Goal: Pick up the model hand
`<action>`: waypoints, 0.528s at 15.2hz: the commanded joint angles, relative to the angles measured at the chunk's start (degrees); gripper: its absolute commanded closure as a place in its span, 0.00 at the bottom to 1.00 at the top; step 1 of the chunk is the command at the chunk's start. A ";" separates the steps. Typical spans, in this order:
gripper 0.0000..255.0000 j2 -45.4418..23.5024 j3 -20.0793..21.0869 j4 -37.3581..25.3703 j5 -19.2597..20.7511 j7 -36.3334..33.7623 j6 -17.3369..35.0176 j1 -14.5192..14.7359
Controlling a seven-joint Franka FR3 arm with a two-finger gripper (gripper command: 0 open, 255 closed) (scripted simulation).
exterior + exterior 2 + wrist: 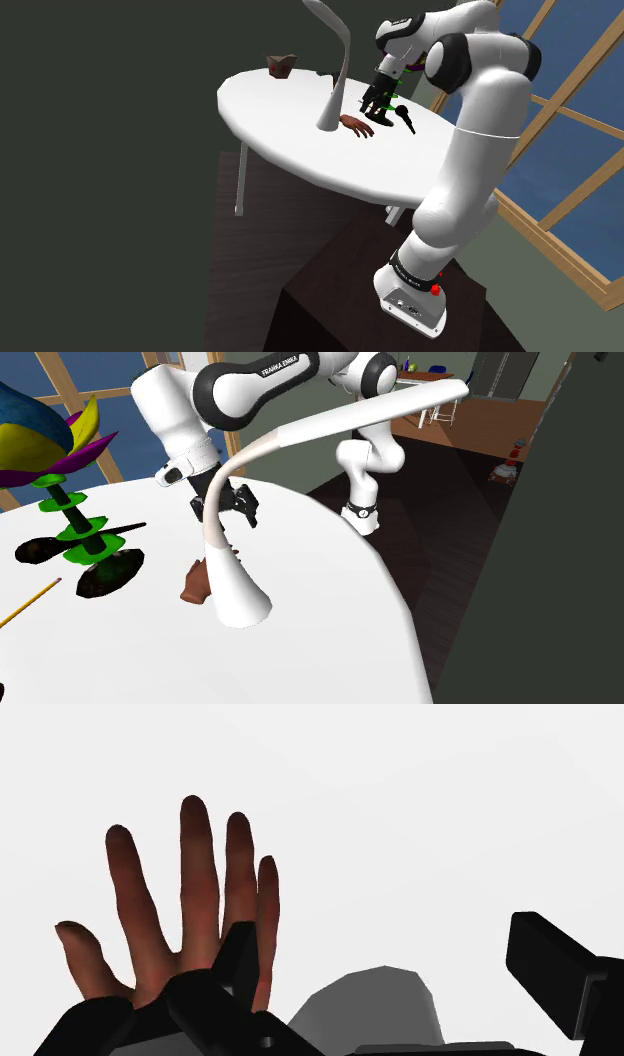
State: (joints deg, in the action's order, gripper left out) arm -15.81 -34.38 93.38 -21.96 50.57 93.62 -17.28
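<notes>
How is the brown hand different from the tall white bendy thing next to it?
The hand is reddish-brown; the bendy thing is white. The hand lies flat, fingers spread; the bendy thing stands up and curves high. Both sit on the white table.

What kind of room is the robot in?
Probably a room in a house, maybe a dining room: a round white table, tall wood-framed windows and a dark wooden floor.
</notes>
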 commanded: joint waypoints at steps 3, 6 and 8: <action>0.00 -11.33 0.33 -11.96 -6.57 3.56 -5.36 -7.17; 0.00 -18.45 1.44 -20.76 -10.05 4.17 -9.09 -12.31; 0.00 -18.60 1.58 -19.44 -10.09 4.62 -7.74 -12.11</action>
State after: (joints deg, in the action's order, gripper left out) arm -33.59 -32.97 74.39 -31.69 55.02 85.82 -28.98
